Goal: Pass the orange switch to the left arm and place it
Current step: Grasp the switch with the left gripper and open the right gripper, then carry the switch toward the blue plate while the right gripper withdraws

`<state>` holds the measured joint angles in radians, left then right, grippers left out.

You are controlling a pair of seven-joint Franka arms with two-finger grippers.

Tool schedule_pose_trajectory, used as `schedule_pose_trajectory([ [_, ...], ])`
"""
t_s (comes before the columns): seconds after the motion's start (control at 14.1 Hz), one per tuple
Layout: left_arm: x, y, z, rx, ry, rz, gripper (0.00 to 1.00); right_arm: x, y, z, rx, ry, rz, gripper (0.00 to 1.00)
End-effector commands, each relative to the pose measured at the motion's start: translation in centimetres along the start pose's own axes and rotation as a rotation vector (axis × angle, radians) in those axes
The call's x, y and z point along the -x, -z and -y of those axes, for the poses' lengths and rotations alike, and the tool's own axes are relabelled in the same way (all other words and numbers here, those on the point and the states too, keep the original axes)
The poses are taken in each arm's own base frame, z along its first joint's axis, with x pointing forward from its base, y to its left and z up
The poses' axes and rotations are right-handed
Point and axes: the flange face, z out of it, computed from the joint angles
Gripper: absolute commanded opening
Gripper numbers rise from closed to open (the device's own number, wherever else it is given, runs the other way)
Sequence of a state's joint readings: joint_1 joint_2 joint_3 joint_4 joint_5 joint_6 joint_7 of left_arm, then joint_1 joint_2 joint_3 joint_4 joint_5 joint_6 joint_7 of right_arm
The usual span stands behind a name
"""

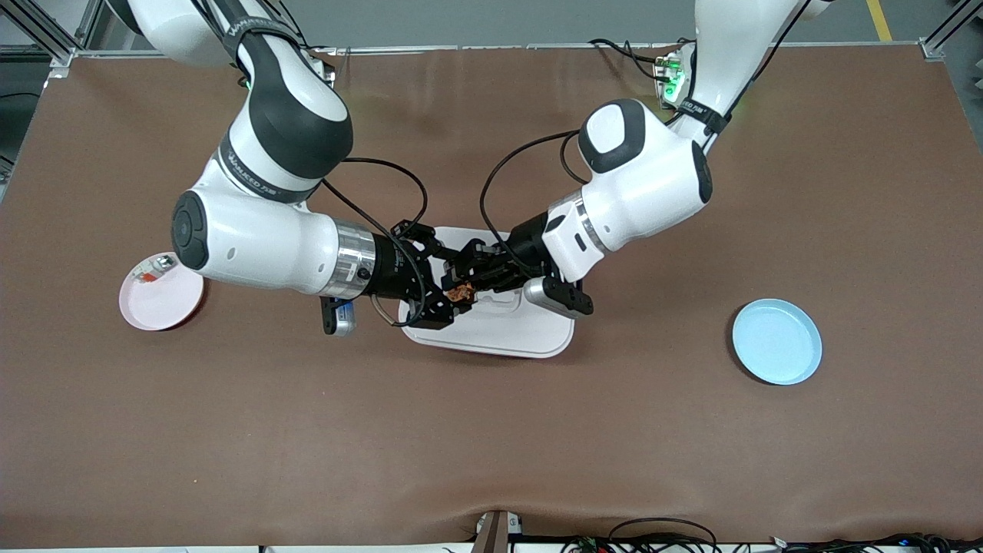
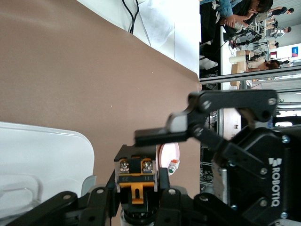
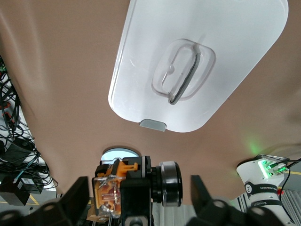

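Left tool: narrow, clamped on the orange switch, held in the air over the box at the middle of the bench. Right tool: fingers spread wide either side of the switch, not gripping, also over the box.

Front view: both arms reach inward from 12 o'clock and meet tool to tool; left forearm lies flatter, right forearm slopes down more steeply. Pink plate at 9 o'clock of the box holds a small silver-grey piece; blue plate at 3 o'clock.

Left wrist view: switch shows its terminal screws and orange tab, with a right finger standing just off it.

Right wrist view: switch shows its round knob, the box's recessed lid handle and one grey latch below.
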<state>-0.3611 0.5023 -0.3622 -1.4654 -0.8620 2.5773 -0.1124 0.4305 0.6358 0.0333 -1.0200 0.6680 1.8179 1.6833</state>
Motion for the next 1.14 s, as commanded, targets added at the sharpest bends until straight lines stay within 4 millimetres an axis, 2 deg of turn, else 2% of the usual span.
schedule_pose_trajectory([
  [0.0,-0.3,1.8,-1.4,-0.011,-0.054,-0.033,0.00,-0.3,1.0,0.4,-0.002,0.001,0.014,1.00],
  [0.28,-1.4,4.7,-1.0,-0.057,-0.076,0.016,0.00,-2.8,2.8,0.2,0.058,0.082,0.004,1.00],
  [0.43,-1.9,7.2,-1.0,-0.120,-0.112,0.050,0.00,-4.7,4.4,0.0,0.101,0.123,0.000,1.00],
  [0.78,-2.8,13.1,-0.3,-0.298,-0.146,0.131,0.00,-9.3,9.5,-1.4,0.209,0.221,-0.051,1.00],
  [1.06,-2.9,16.6,0.3,-0.435,-0.156,0.164,0.00,-12.4,12.9,-2.9,0.291,0.350,-0.120,1.00],
])
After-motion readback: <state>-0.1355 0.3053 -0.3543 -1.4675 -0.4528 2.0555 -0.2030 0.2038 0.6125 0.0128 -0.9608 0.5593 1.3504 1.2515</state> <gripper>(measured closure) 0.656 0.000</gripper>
